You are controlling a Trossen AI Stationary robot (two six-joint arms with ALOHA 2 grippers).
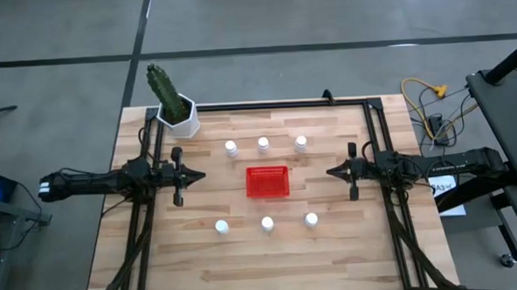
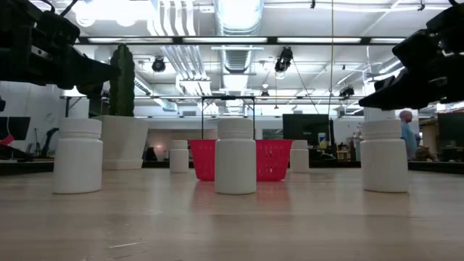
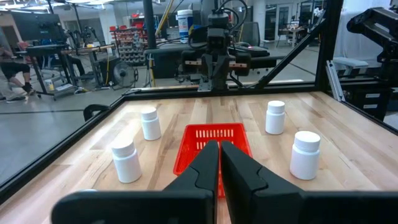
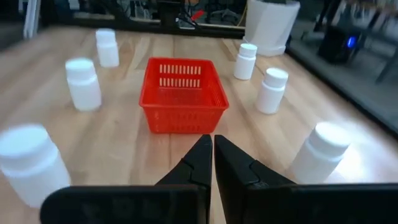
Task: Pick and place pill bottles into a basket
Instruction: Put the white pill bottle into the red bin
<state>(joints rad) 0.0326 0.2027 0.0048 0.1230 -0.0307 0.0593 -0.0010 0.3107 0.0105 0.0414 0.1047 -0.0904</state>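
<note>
Nothing placed yet. Three pill bottles stand in the near row, the empty basket mid-table, three more behind it. Left gripper and right gripper are both clenched on nothing, flanking the basket, well apart from it. Frame rails border the table sides.

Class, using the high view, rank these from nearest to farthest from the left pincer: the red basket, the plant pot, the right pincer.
From the left pincer:
1. Plant pot, at the table's back-left corner.
2. Red basket, table centre.
3. Right pincer, opposite side.
</note>
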